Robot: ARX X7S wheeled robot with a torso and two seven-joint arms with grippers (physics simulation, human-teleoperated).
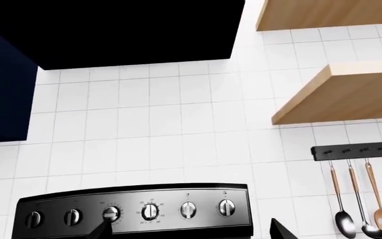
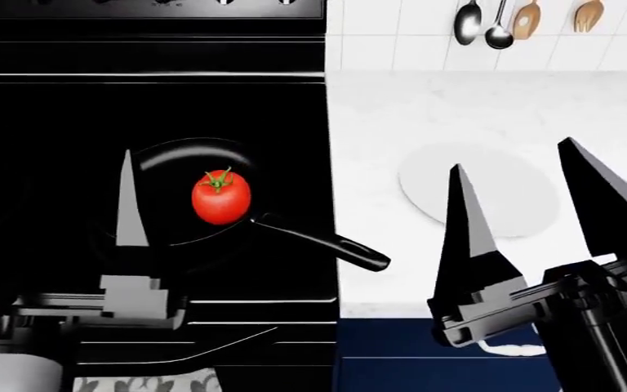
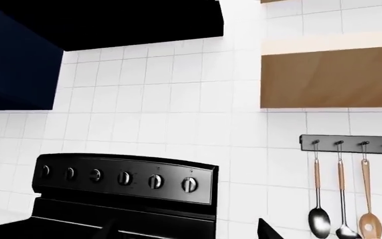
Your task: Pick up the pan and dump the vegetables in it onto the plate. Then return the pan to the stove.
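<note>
Black cooktop surface of the stove (image 2: 52,122) fills the left half of the head view, and the left gripper (image 2: 128,204) is raised above its front edge. Only one pale finger is clearly distinguished against the black, so its opening cannot be told; nothing is seen held in it. The pan (image 2: 199,196) is seated flat on the cooktop just beside that finger, with the tomato (image 2: 221,197) resting near its centre. The handle (image 2: 325,242) is angled toward the counter, which is judged to present it to the right arm rather than the left. Further right, the plate (image 2: 509,175) lies bare on the white counter (image 2: 401,106), close to the stove edge, so that a short carry is required. The right gripper (image 2: 531,212) is held above the plate's near rim, fingers spread wide and empty. No step of the task is yet done.
</note>
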